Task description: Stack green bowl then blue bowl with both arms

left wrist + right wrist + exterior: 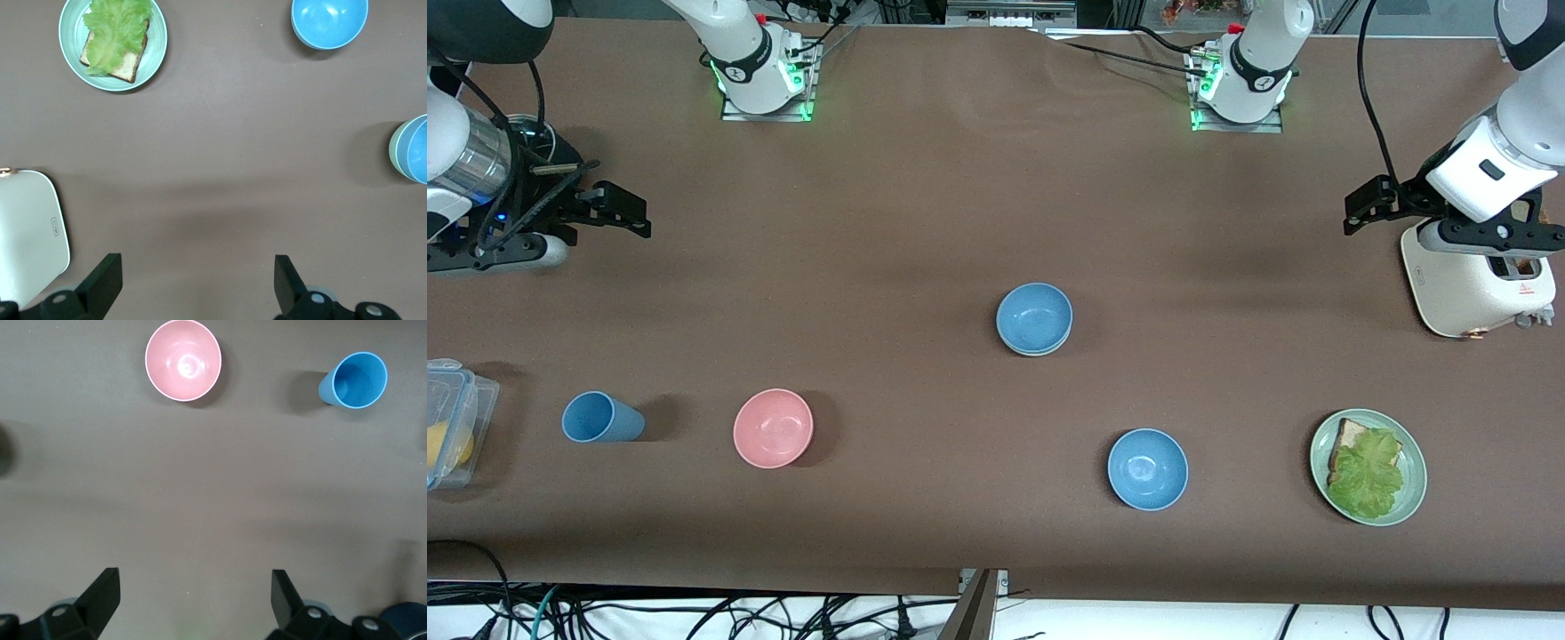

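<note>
Where the table's middle lies, you see a blue bowl [1034, 317] seated inside the green bowl [1040, 349], of which only a pale rim shows under the blue one (the left wrist view shows the same pair, blue bowl [417, 157] within green bowl [395, 155], at its edge). A second blue bowl [1148, 468] stands alone, nearer the front camera than the stack and toward the left arm's end. The plate [1413, 498], carrying bread and lettuce, sits farther still toward that end, well apart from the lone bowl. The pink bowl [773, 428] and the cup [601, 418] lie toward the right arm's end, the cup upright and closer to that end than the pink bowl. At the table's edge there you find a clear box [454, 418].

The left gripper [1369, 206] hangs beside the toaster [1476, 289] at the left arm's end; in its wrist view the left gripper [197, 283] has its jaws spread wide, holding nothing, over bare table. The right gripper [618, 213] hangs over the right arm's end of the table; its own view shows the right gripper [193, 600] likewise wide open and empty, with the pink bowl [183, 360] and cup [353, 381] in sight. Both arms wait, well apart from the stack.
</note>
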Motion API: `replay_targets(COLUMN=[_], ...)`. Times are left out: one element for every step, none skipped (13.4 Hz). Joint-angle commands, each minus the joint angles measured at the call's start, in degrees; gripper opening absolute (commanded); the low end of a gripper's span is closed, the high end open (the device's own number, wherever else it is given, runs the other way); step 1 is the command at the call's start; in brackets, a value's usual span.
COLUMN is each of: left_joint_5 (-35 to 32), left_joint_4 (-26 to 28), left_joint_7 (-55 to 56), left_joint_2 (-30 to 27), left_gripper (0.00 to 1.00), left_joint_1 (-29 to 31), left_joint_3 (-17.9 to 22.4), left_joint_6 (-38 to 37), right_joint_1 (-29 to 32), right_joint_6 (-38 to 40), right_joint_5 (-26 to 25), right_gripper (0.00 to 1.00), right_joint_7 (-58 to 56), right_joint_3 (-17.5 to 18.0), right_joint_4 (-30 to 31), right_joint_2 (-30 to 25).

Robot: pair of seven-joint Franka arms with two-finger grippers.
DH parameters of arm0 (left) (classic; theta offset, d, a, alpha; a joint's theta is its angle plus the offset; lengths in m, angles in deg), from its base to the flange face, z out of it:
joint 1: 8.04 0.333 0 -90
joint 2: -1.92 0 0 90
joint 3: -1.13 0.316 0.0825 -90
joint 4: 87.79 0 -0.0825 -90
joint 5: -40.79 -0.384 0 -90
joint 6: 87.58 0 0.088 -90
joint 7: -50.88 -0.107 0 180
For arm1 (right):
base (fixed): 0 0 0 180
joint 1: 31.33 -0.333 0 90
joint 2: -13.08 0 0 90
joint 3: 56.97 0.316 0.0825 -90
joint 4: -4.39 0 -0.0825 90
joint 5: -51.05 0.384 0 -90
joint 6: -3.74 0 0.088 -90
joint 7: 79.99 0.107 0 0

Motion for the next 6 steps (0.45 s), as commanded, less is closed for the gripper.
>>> replay_targets(left_joint_5=[0.4,0.4,0.3,0.3,0.3,0.3], left_joint_4=[0.4,0.4,0.3,-0.5,-2.5,-3.9], left_joint_7=[-0.4,-0.4,-0.4,-0.4,-0.4,-0.4], left_joint_2=[-0.4,-0.4,-0.2,0.6,1.9,2.9], left_gripper=[1.0,1.0,1.0,1.0,1.0,1.0], left_joint_1=[-1.2,-1.2,-1.2,-1.2,-1.2,-1.2], left_joint_3=[1.1,1.1,1.1,0.9,0.9,0.9], left_joint_6=[0.5,0.4,0.3,0.2,-1.2,-2.7], right_joint_1=[0.6,0.6,0.6,0.6,0.6,0.6], right_joint_6=[-0.4,-0.5,-0.4,-0.4,-0.4,-0.4], right_joint_5=[-0.4,-0.4,-0.4,-0.4,-0.3,-0.3], right_gripper=[1.0,1.0,1.0,1.0,1.0,1.0], right_joint_7=[-0.3,-0.3,-0.3,-0.3,-0.3,-0.3], right_joint_3=[0.6,0.6,0.5,0.5,0.5,0.5], right_joint_4=[1.0,1.0,1.0,1.0,1.0,1.0], right_joint_2=[-1.3,-1.3,-1.3,-1.3,-1.2,-1.3])
